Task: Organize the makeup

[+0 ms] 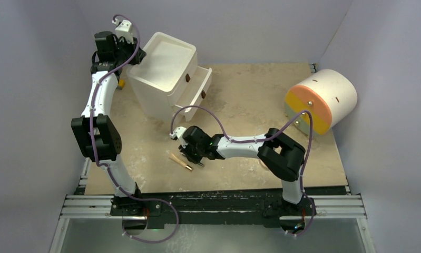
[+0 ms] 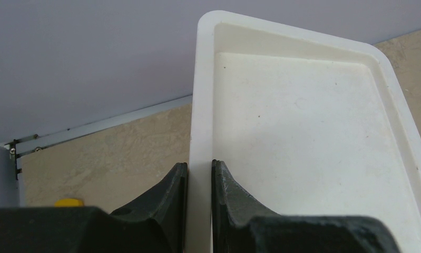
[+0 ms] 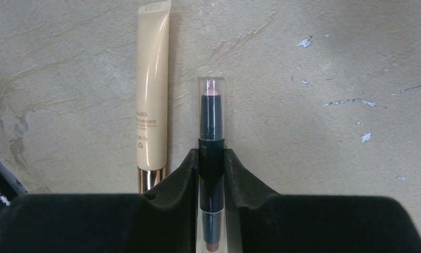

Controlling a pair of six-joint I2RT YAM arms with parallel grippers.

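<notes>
2 grips: white cabinet [image 1: 163, 74] and dark stick [image 3: 212, 116]

Toward 11 o'clock on the table [image 1: 250, 105], cabinet's top rim pinched between the closed fingers of the left gripper [image 2: 199, 171]. Toward 6 o'clock, right gripper [image 3: 212, 163] clamped around the dark stick, low over the table, with the tan stick [image 3: 152, 105] lying parallel, just beside, at its 9 o'clock.

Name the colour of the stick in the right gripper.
Dark, near-black stick with a pale pink tip under a clear cap; right wrist view shows it best.
</notes>
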